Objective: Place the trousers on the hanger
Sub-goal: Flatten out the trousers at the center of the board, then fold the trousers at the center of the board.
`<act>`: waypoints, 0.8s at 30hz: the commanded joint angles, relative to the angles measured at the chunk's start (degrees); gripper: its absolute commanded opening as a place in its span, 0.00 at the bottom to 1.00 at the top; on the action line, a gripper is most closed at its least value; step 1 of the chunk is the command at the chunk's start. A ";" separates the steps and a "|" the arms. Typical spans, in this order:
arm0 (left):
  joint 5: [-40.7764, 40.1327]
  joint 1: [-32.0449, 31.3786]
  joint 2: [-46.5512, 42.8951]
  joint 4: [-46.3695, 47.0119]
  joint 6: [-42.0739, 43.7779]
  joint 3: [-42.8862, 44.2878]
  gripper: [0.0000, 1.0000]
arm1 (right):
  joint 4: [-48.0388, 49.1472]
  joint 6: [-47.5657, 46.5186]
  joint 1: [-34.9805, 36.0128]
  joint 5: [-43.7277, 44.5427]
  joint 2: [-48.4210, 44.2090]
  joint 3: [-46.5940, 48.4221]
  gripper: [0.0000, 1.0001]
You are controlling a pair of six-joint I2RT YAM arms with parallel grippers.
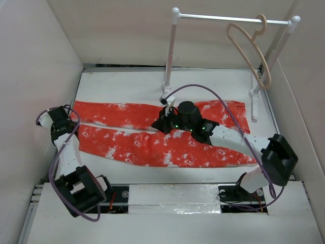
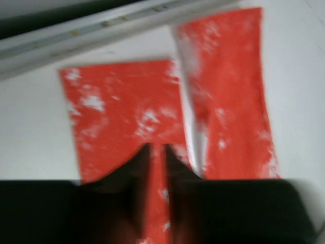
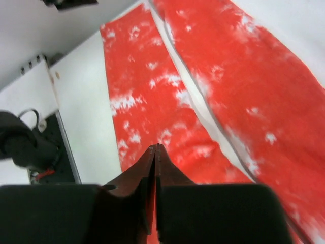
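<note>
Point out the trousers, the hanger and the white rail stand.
the trousers (image 1: 127,114): top external view, on the far leg, left part.
the hanger (image 1: 267,80): top external view, on its lower rounded end.
the white rail stand (image 1: 171,46): top external view, on its left post.

Top view: fixed high above and behind the arm bases, looking down and forward across the whole white bench (image 1: 127,84).
Left wrist view: close above the leg ends of the soft orange-red, white-blotched cloth trousers (image 2: 122,107), looking past the dark left end effector (image 2: 156,155); blurred.
Right wrist view: close and low, facing along the legs past the dark right end effector (image 3: 155,150).
Shared: all three show the trousers; both wrist views show the gap between the legs.
</note>
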 commanded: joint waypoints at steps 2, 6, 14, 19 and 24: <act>1.04 11.10 2.73 -1.99 4.05 0.72 0.00 | 3.21 -1.80 -1.91 1.25 -5.23 -7.62 0.00; 3.41 15.62 6.78 -0.94 9.50 -0.43 0.20 | 3.56 -1.72 -4.72 1.69 -9.54 -10.79 0.00; 2.09 15.62 10.82 -0.41 9.95 -1.40 0.43 | 4.44 -1.28 -5.78 -1.12 -9.90 -11.42 0.01; 5.25 15.01 15.75 0.47 11.18 -1.31 0.42 | 4.44 -1.37 -6.40 -1.12 -11.04 -11.95 0.01; 5.52 13.25 21.11 -0.06 11.53 -0.25 0.41 | 4.35 -1.28 -7.01 -1.56 -11.56 -12.04 0.01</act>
